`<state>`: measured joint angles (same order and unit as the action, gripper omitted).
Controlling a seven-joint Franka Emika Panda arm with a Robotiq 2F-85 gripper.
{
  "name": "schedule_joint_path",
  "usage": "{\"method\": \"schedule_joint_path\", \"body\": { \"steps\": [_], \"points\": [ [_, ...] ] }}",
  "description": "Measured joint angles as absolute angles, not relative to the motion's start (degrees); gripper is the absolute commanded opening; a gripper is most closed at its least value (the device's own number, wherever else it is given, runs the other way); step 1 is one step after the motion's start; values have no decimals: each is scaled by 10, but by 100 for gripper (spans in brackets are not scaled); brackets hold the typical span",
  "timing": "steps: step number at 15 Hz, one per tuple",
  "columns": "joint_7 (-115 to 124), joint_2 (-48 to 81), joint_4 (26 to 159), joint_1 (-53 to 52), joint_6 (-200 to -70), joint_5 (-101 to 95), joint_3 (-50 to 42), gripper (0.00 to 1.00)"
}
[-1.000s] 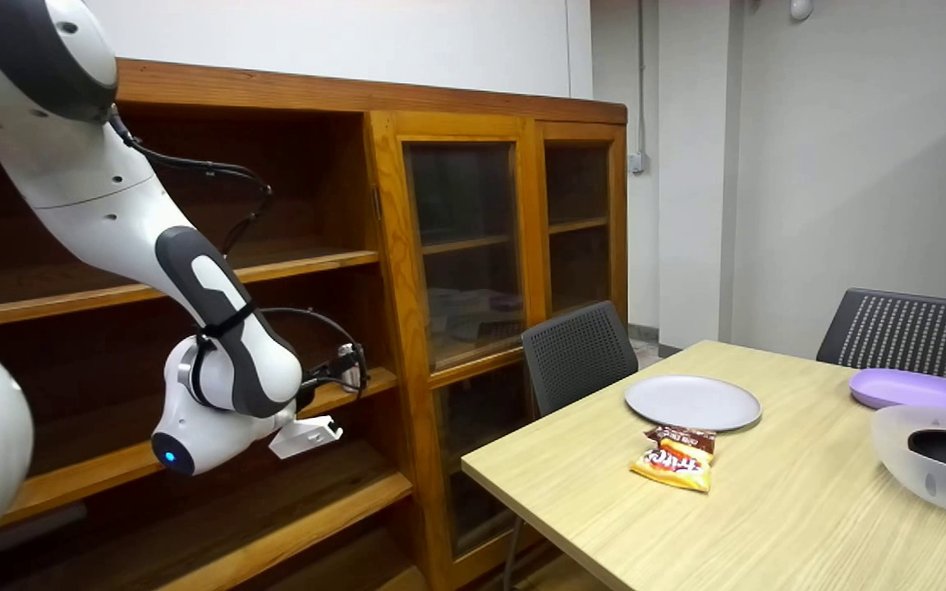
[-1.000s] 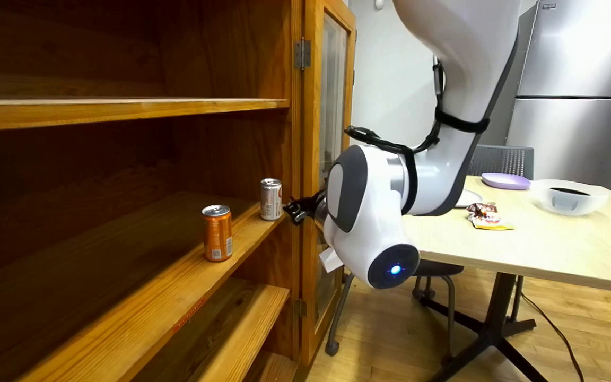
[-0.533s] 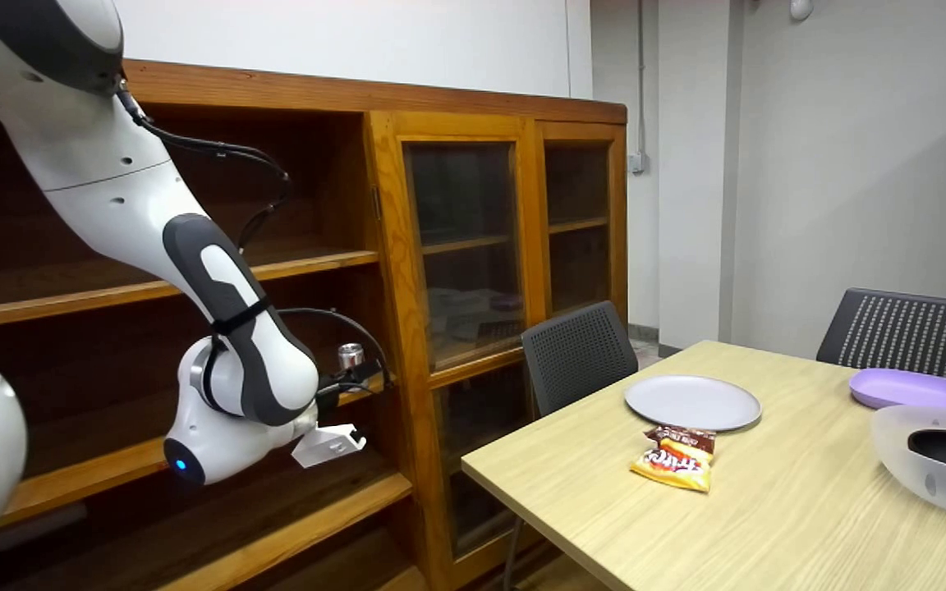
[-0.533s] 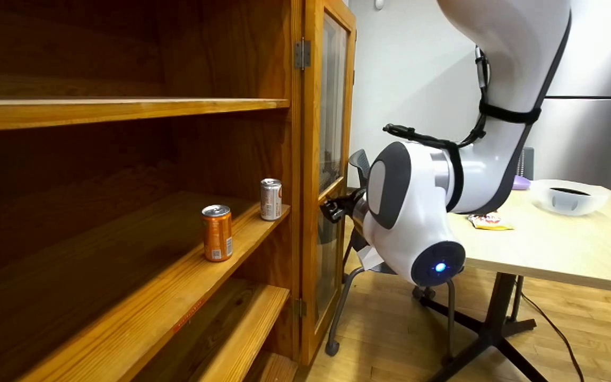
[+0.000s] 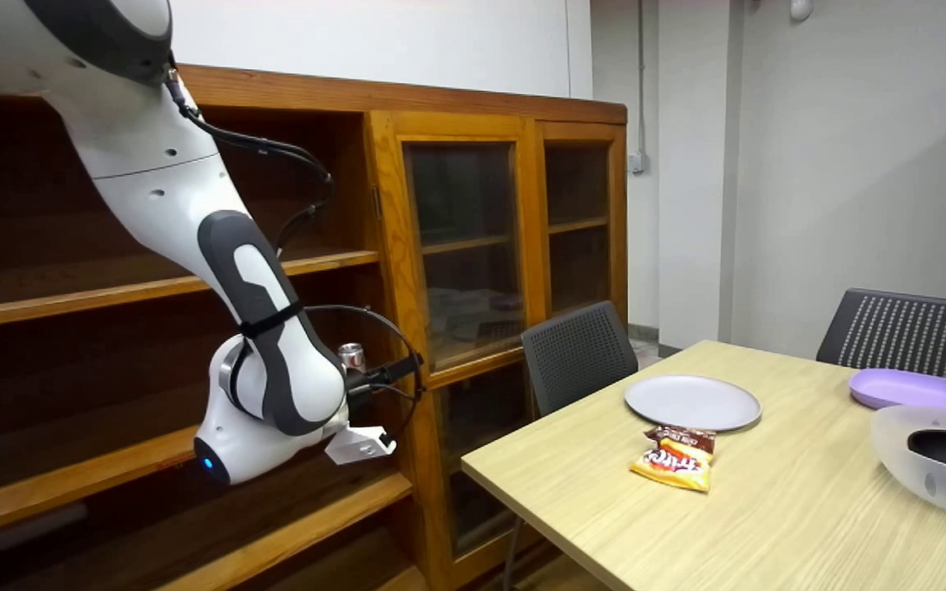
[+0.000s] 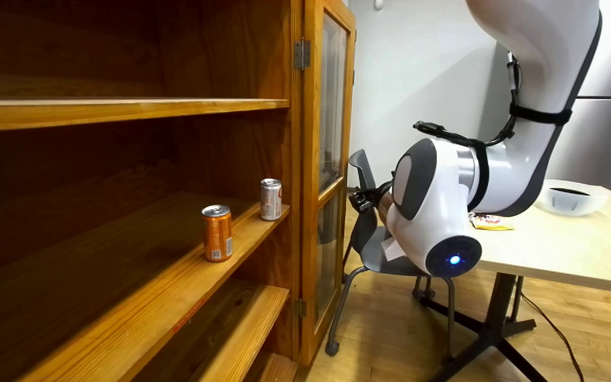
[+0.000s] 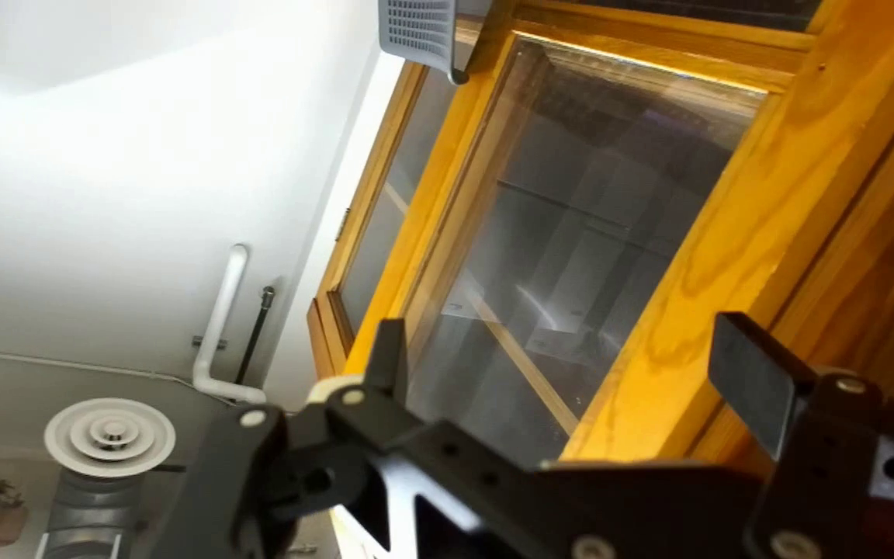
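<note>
The gripper (image 7: 569, 365) stands with its fingers spread wide and nothing between them; in the wrist view the glazed door (image 7: 587, 256) of the cabinet (image 5: 481, 103) shows beyond the gap, and no contact is observed, though the depth to it cannot be determined. The step in hand is judged to be free positioning of an unloaded tool near the cabinet front. The silver can (image 6: 271, 199) stands upright at the front edge of a shelf (image 6: 146, 318), near the end that meets the side panel (image 6: 231, 154); the orange can (image 6: 217, 233) stands upright farther along the same edge, apart from it. Both are clear of the fingertips in an exterior view. Any approach to either can would call for spread fingers, a path around the side panel's front, and care at that edge, since little shelf lies ahead of the cans. The chair (image 5: 580, 357) stands in the gap between cabinet and table (image 5: 769, 533), which appears to restrict sideways travel. On the table, snack packets (image 5: 672, 472) lie just beside the grey plate (image 5: 693, 402), toward the edge facing the cabinet.
</note>
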<state>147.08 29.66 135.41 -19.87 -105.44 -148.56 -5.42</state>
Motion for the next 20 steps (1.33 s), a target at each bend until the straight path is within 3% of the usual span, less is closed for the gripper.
{"method": "schedule_joint_path", "body": {
  "steps": [6,20],
  "points": [
    [1465,292,1361,-104,-1014,-1455,15,100],
    [1428,296,1366,-70,-974,-1330,40,100]
  ]
}}
